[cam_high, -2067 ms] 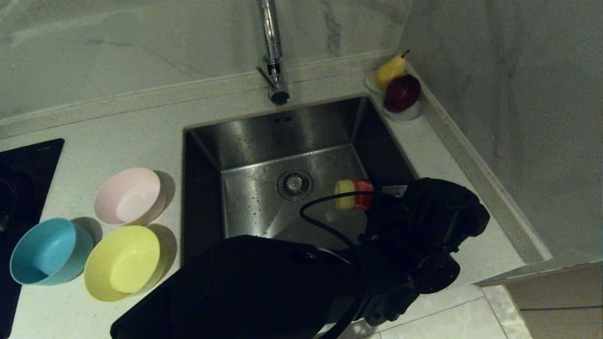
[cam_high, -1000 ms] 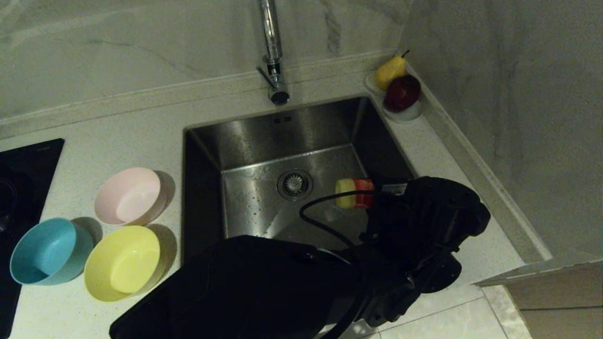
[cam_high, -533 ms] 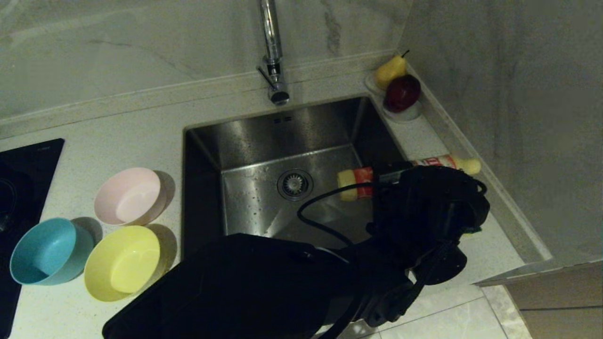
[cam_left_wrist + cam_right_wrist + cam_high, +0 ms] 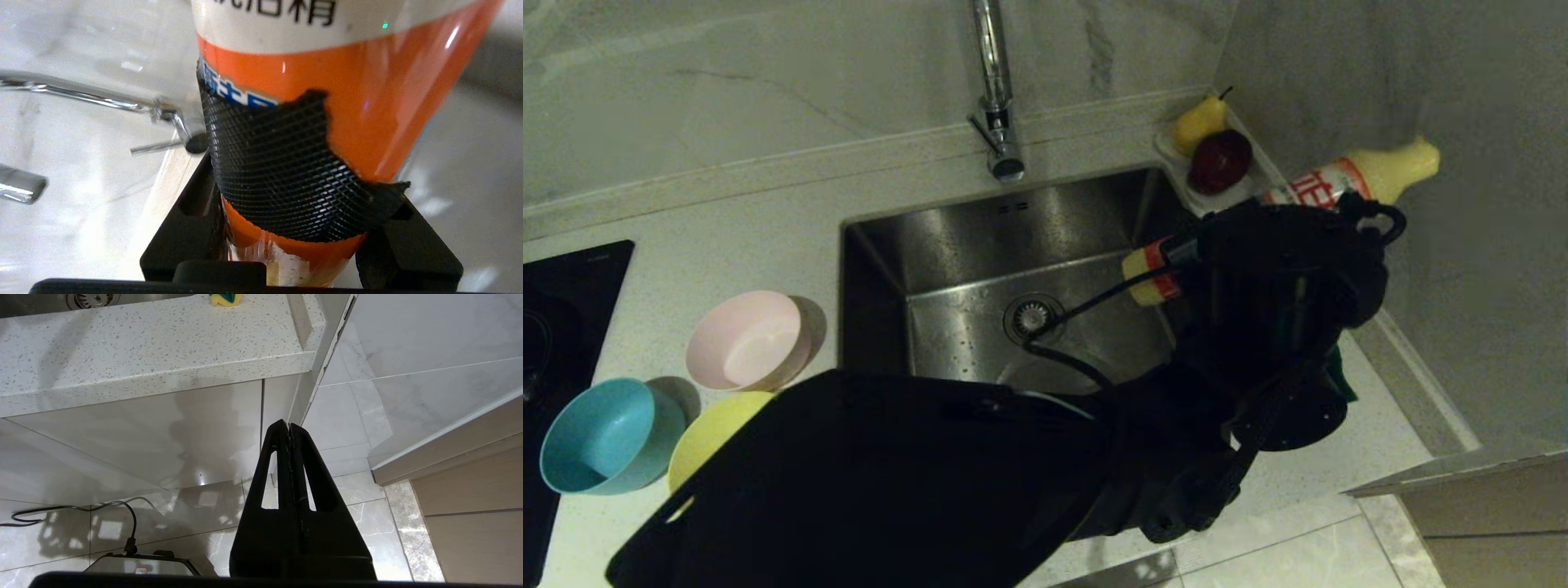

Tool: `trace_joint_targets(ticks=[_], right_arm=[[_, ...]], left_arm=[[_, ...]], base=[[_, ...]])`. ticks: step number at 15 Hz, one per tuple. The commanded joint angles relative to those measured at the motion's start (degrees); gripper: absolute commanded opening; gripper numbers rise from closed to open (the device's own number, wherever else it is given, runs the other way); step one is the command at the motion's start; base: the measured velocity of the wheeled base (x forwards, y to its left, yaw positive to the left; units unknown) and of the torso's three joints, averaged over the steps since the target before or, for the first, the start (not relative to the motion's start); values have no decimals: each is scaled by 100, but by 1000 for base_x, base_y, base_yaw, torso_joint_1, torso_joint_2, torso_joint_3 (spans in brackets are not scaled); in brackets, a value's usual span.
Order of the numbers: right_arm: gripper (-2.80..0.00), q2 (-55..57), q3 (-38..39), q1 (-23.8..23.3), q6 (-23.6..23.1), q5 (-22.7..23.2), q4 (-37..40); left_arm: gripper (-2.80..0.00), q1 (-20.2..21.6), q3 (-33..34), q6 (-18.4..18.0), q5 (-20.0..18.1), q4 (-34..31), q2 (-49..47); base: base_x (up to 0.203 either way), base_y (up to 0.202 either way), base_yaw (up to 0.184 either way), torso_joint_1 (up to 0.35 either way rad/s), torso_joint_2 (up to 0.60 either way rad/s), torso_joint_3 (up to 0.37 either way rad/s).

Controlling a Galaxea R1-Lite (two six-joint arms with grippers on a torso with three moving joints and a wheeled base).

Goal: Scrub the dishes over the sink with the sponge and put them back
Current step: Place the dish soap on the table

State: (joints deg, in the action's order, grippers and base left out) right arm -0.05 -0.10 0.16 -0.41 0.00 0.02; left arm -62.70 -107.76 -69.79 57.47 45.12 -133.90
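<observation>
My left gripper [image 4: 294, 228] is shut on a dish-soap bottle [image 4: 1347, 180] with an orange and white label and a black mesh band [image 4: 269, 163]. It holds the bottle slanted in the air over the sink's back right corner, near the wall. The steel sink [image 4: 1013, 237] is empty around its drain [image 4: 1033, 317]. The sponge [image 4: 226, 299] lies on the counter right of the sink, with only a green edge [image 4: 1342, 371] showing past the arm. Pink [image 4: 747, 339], blue [image 4: 605, 437] and yellow [image 4: 715, 429] bowls sit left of the sink, the yellow half hidden by my arm. My right gripper [image 4: 288, 428] hangs shut above and beyond the counter edge.
A chrome tap [image 4: 996, 90] rises behind the sink. A white dish with a pear and a dark red apple [image 4: 1218, 159] stands in the back right corner, close to the bottle. A black hob [image 4: 556, 286] lies at the far left. The wall is near on the right.
My left arm has lifted the bottle from low over the sink's right side up and back toward the wall. The sponge's edge has come into view, and the arm now covers part of the yellow bowl.
</observation>
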Motion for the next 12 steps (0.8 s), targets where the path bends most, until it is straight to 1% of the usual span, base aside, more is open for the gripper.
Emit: trace_joint_targets(ticks=[1, 3, 6, 7, 8, 9, 10, 12], right_arm=[[-280, -4, 1, 7, -3, 0, -2], [-280, -4, 1, 2, -3, 0, -2], [-280, -4, 1, 2, -3, 0, -2], [-280, 2, 1, 11, -3, 0, -2], [-280, -4, 1, 2, -3, 0, -2], [-280, -2, 1, 2, -3, 0, -2], [-280, 0, 1, 2, -3, 0, -2], [-280, -3, 1, 2, -3, 0, -2]], left_arm=[[-280, 3, -7, 610, -448, 26, 440], [-280, 3, -15, 1137, -789, 32, 715], [-280, 4, -50, 1766, -1072, -42, 1207], [-280, 12, -51, 2030, -1222, -78, 1338], [-280, 19, -52, 2203, -1415, -78, 1432], [-280, 18, -52, 2340, -1647, -49, 1532], [-280, 13, -52, 2430, -1792, -34, 1639], [-280, 12, -52, 2490, -2151, -27, 1900]], base=[[0, 0, 0, 0, 0, 0], [0, 0, 0, 0, 0, 0], [0, 0, 0, 0, 0, 0], [0, 0, 0, 0, 0, 0], [0, 0, 0, 0, 0, 0], [0, 0, 0, 0, 0, 0], [0, 0, 0, 0, 0, 0], [0, 0, 0, 0, 0, 0]])
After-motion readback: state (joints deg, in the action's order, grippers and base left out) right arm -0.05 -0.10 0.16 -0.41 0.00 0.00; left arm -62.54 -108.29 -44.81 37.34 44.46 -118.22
